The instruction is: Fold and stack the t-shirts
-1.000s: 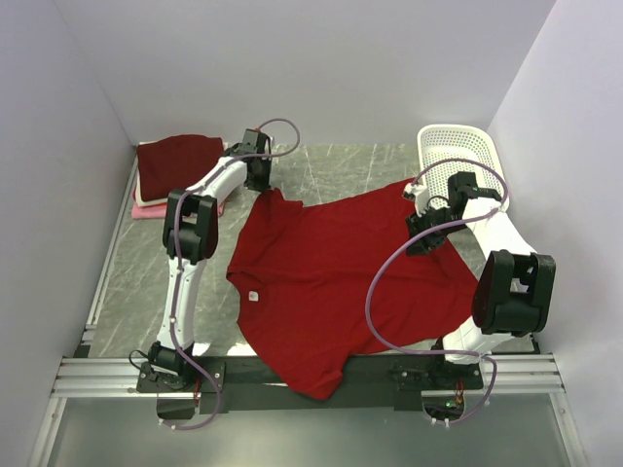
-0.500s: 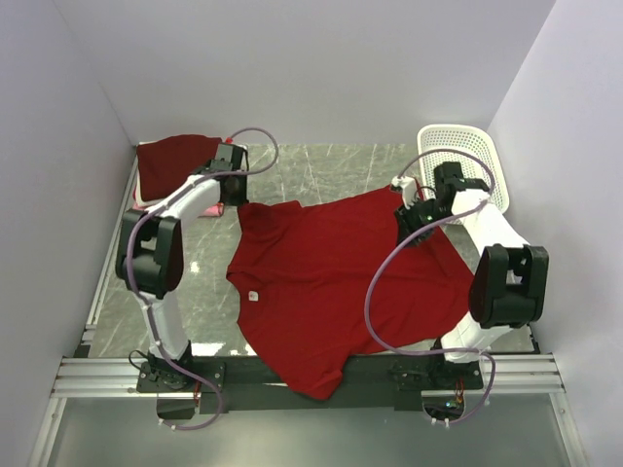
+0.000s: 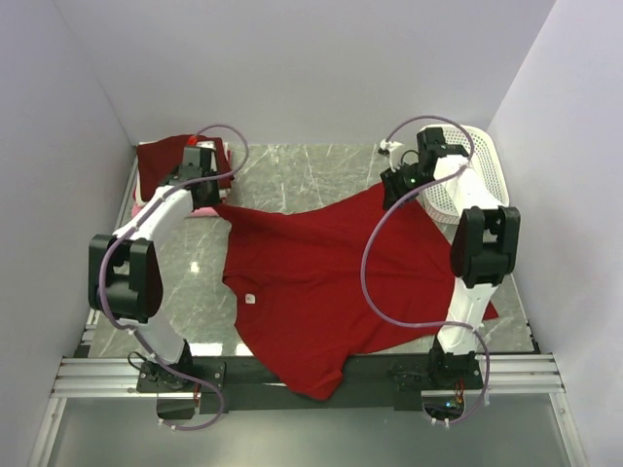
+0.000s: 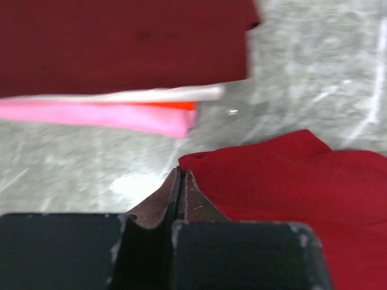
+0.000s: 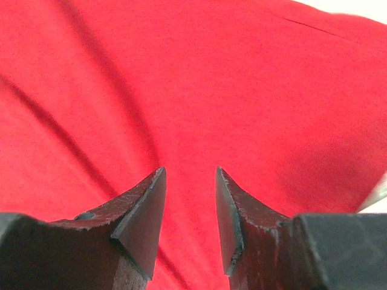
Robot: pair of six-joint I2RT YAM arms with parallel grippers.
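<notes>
A bright red t-shirt (image 3: 321,272) lies spread on the marble table, its white neck label (image 3: 251,299) to the left. My left gripper (image 3: 207,199) is shut at the tip of the shirt's far-left sleeve corner (image 4: 254,175), which is stretched toward it, right beside the folded stack. The stack has a dark maroon shirt (image 4: 121,42) on top, with white (image 4: 151,95) and pink (image 4: 109,115) below. My right gripper (image 3: 393,187) is open over the shirt's far-right part. Its jaws stand apart with only red cloth (image 5: 193,90) showing beyond them.
A white perforated basket (image 3: 479,156) stands at the back right, just behind my right arm. The folded stack (image 3: 161,156) sits in the back-left corner against the wall. The shirt's near sleeve hangs over the front rail (image 3: 107,375).
My left gripper has moved left toward the stack, drawing the sleeve corner with it. My right gripper has moved toward the back, next to the basket.
</notes>
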